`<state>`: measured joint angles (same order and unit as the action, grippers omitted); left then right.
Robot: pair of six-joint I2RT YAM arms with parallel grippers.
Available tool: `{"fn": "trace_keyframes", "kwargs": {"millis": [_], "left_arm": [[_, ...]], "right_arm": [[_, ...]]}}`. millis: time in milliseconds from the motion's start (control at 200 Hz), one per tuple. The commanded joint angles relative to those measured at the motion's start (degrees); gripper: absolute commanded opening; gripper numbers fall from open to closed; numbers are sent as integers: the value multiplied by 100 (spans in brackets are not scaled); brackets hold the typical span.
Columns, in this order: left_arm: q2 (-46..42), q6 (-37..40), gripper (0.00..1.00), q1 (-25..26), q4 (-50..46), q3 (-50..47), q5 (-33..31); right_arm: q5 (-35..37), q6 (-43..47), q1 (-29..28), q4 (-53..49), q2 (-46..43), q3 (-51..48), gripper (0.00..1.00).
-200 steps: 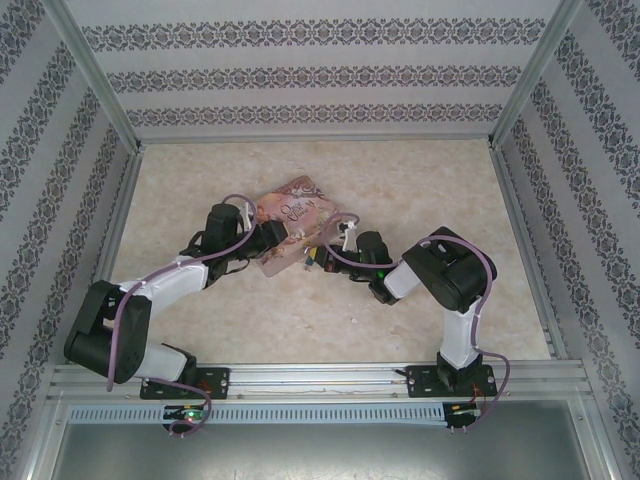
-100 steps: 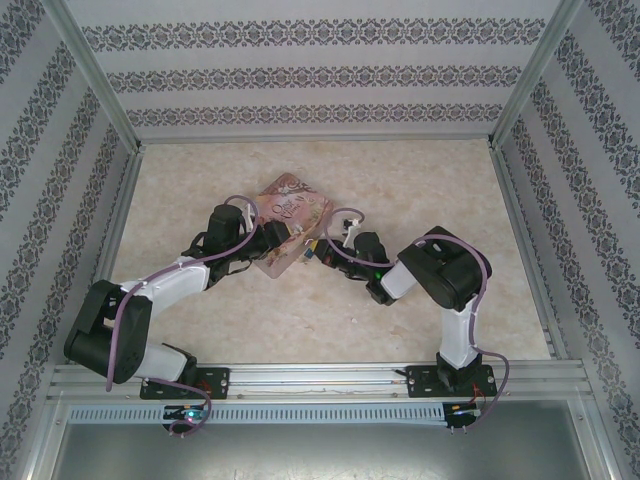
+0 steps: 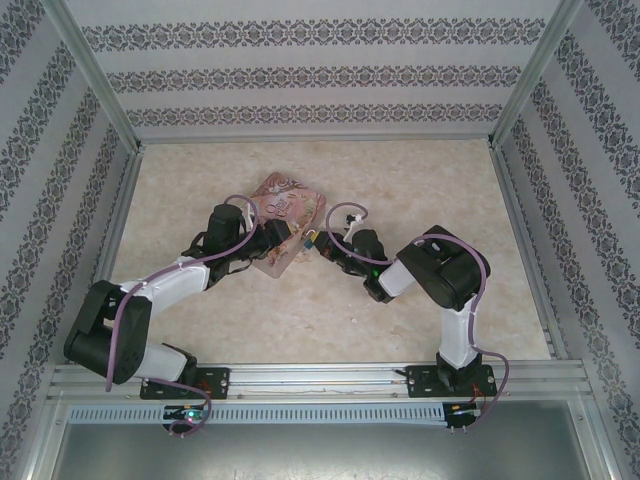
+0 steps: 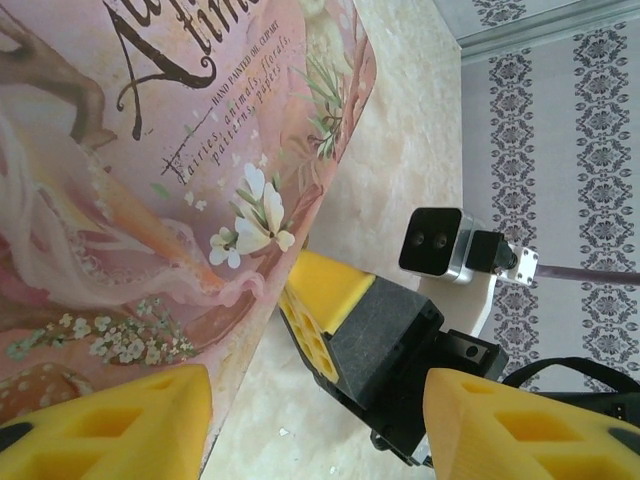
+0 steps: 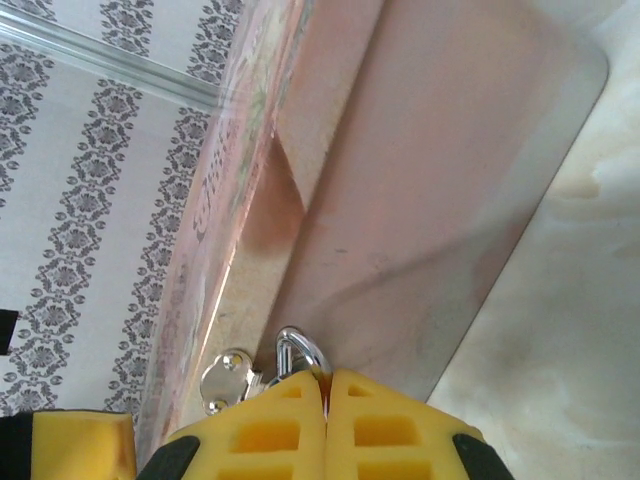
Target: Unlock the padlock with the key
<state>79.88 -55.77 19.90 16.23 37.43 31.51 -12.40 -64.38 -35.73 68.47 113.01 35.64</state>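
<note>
**A:** How do the right jaws stand?

**B:** Pressed together, the yellow pads meeting with no gap. The padlock shows as a silvery shackle poking out just past their tips and touching them. Whether its body or a key is pinched between them, I cannot tell.

**A:** And just beyond the tips?

**B:** A silvery fitting sits beside the shackle, fixed to the side wall of the pink tin; the shackle seems to be linked to it; past the tin lies bare table.

**A:** The left jaws?

**B:** Apart; the tin's edge runs between them, one pad at the printed lid and the other clear of it; the right jaws lie just ahead of them, across the tin's corner.

**A:** What has changed in the last second?

**B:** The right jaws have pressed in closer to the tin; the tin has turned and slid away from them, toward the left jaws, which have stayed at its near side.

**A:** Meaning what?

**B:** My guess is the lock is already open; the tin gives way under the push as the right jaws work the lock free of it.
</note>
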Motion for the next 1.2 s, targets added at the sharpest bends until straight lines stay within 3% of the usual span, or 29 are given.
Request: {"fn": "trace_keyframes", "kwargs": {"millis": [0,130,330,555,645,794,959,1199], "left_arm": [[-200,-44,60,98,-342,61,105],[-614,187,62,77,-774,147,-105],[-1821,1279,68,72,-2230,228,-1402],[-3164,2098,83,47,-2912,-228,-2409],[-3620,2307,88,28,-3149,-453,-2771],[-4286,2256,100,13,-3540,-850,-3565],[-4736,2080,99,-6,-3993,-1154,-4150],[-4972,1883,99,-13,-4224,-1429,-4277]], "right_arm": [[207,80,98,337,-277,-3,0],[205,333,229,149,-688,-289,0],[88,879,373,-553,-1694,-781,0],[-318,1484,323,-2084,-3010,-956,0],[-376,1825,287,-3287,-3603,-859,0],[-87,2709,50,-5216,-4515,-677,0],[142,2765,-70,-6328,-5316,-805,0],[309,2420,-126,-7850,-5970,-888,0]]}}
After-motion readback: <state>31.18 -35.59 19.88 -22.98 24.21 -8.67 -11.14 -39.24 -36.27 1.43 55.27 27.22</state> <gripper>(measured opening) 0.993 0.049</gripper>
